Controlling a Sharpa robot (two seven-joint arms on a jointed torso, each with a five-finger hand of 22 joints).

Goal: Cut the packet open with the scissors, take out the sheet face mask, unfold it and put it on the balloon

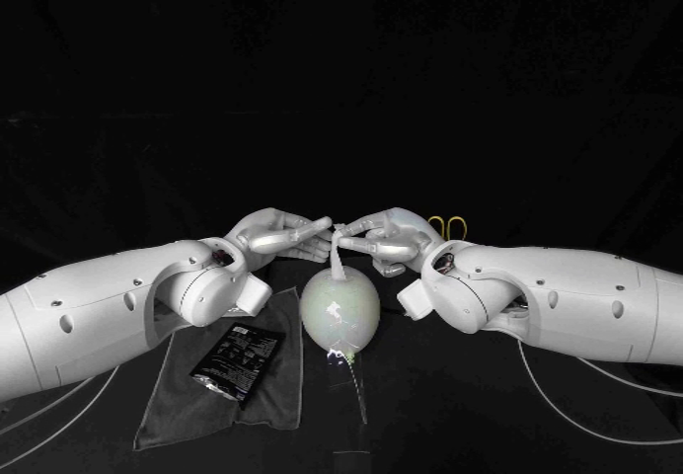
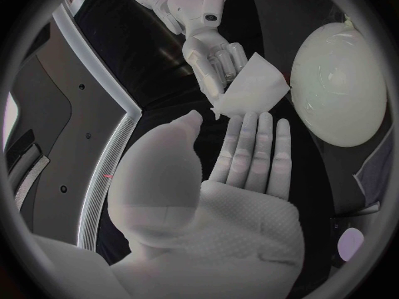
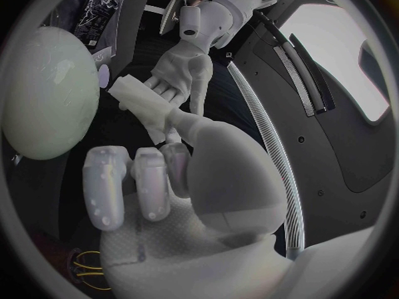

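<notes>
The folded white sheet face mask (image 1: 335,259) hangs between my two hands, just above the pale balloon (image 1: 341,311). My left hand (image 1: 277,237) and right hand (image 1: 384,240) meet fingertip to fingertip and the right one pinches the mask's upper edge. In the left wrist view my left hand (image 2: 241,166) reaches its fingers to the mask (image 2: 249,86) while the right hand (image 2: 212,53) grips it from the far side, beside the balloon (image 2: 341,86). In the right wrist view the mask (image 3: 143,103) sits between both hands. The black packet (image 1: 238,360) lies on the table. The yellow-handled scissors (image 1: 448,227) lie behind my right hand.
A grey cloth (image 1: 186,405) is spread under the packet at the front left. The balloon's thin stem (image 1: 353,390) runs toward the front edge. White cables (image 1: 583,420) trail under my right arm.
</notes>
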